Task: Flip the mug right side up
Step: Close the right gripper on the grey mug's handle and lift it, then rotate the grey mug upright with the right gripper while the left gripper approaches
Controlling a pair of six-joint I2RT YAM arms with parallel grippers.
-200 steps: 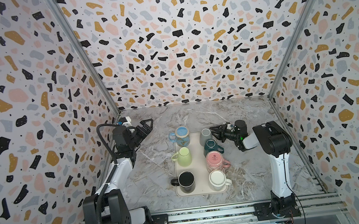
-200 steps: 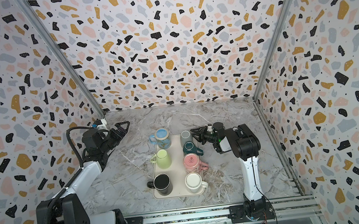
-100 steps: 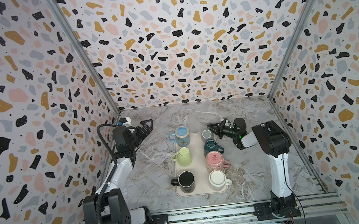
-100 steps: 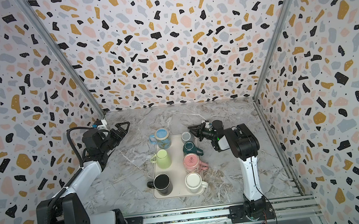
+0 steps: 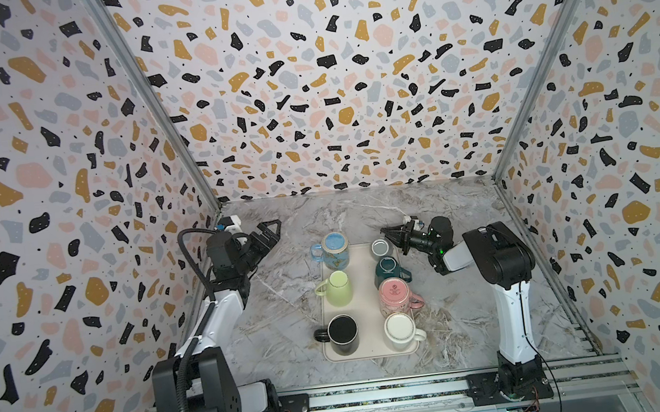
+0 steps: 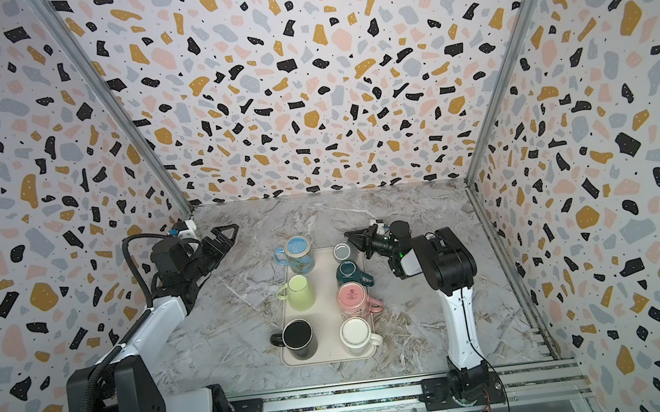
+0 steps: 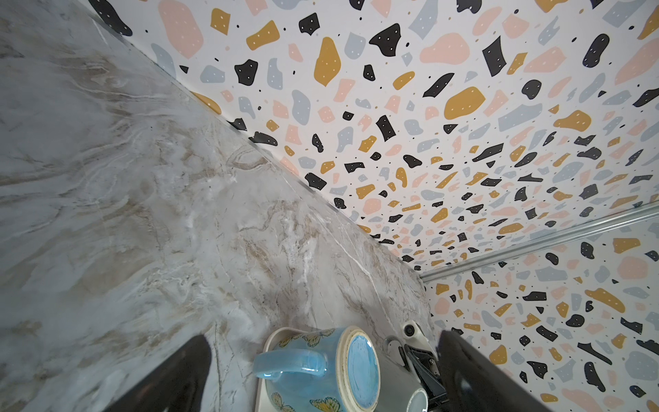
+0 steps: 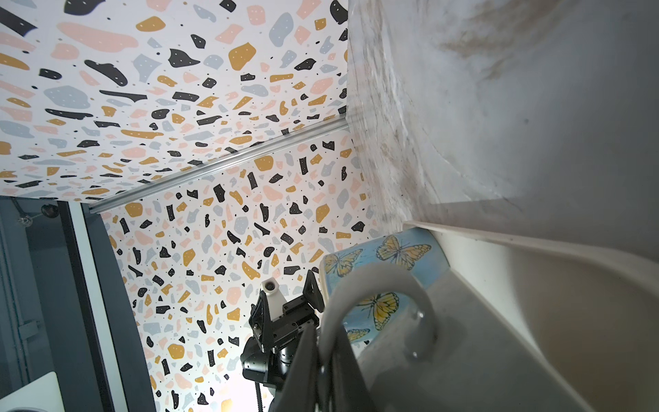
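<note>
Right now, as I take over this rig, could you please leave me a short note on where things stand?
Left gripper: open and empty, held above the table left of the tray, touching nothing.
Right gripper: shut on the handle of the grey mug.
Grey mug: on the tray at its far right corner, apparently base up, with no sign that it is lifted.
Done: the handle is gripped.
Left: lift the mug, turn it right side up, set it back on the tray and let go.
</note>
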